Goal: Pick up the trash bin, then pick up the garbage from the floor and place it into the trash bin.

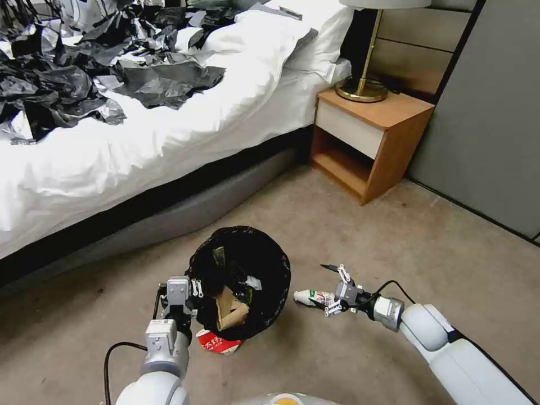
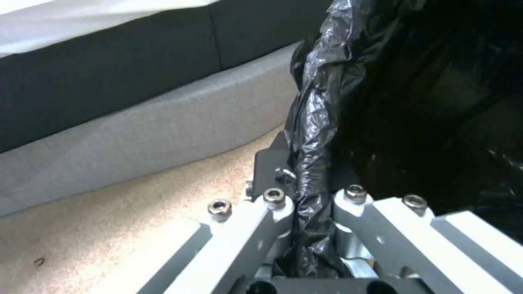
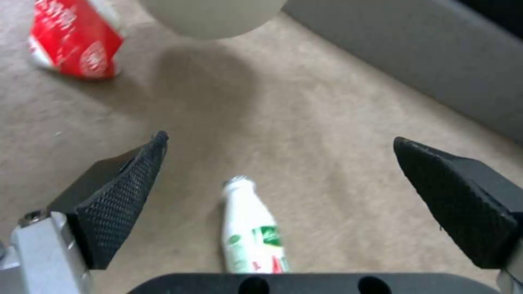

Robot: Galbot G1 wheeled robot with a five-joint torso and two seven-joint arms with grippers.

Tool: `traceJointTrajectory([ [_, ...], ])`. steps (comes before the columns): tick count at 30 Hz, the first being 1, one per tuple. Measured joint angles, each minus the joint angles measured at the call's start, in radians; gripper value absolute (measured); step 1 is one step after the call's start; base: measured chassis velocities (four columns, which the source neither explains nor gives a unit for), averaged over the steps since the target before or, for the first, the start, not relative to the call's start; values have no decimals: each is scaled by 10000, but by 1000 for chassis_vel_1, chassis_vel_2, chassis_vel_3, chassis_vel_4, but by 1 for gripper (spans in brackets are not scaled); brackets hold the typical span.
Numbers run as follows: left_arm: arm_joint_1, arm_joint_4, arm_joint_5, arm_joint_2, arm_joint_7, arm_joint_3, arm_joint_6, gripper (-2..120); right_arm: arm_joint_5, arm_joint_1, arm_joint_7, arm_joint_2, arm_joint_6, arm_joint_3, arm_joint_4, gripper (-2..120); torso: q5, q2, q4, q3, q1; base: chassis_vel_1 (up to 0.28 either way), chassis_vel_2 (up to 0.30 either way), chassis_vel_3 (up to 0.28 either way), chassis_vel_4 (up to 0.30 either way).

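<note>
The trash bin (image 1: 279, 269), lined with a black bag, hangs just off the carpet; its white base (image 3: 212, 16) casts a shadow below. My left gripper (image 1: 192, 289) is shut on the bin's bag-covered rim (image 2: 310, 163) on its left side. Brown paper (image 1: 229, 313) and other litter lie inside. A small white bottle (image 1: 311, 296) with a green and red label lies on the floor right of the bin. My right gripper (image 1: 325, 288) hovers open over the bottle (image 3: 251, 228), one finger on each side. A red and white carton (image 1: 219, 342) lies under the bin's near edge.
A bed (image 1: 169, 129) with white bedding and a heap of black plastic bags (image 1: 84, 73) runs along the back left. A wooden nightstand (image 1: 371, 135) with a brass lamp (image 1: 363, 84) stands at the back right beside a grey wall panel (image 1: 495, 112). Carpet extends right.
</note>
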Motion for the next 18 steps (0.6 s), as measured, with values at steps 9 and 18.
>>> traceJointTrajectory([
  [9,4,18,32,-25,-5,18,1,1,-256,252,-247,546,290,50,-1071,100,2,0,0,0,1,0,0,0,0],
  [18,43,18,65,-34,-6,19,-2,1,-379,681,-21,878,453,178,-2381,100,0,0,0,0,0,0,0,0,0],
])
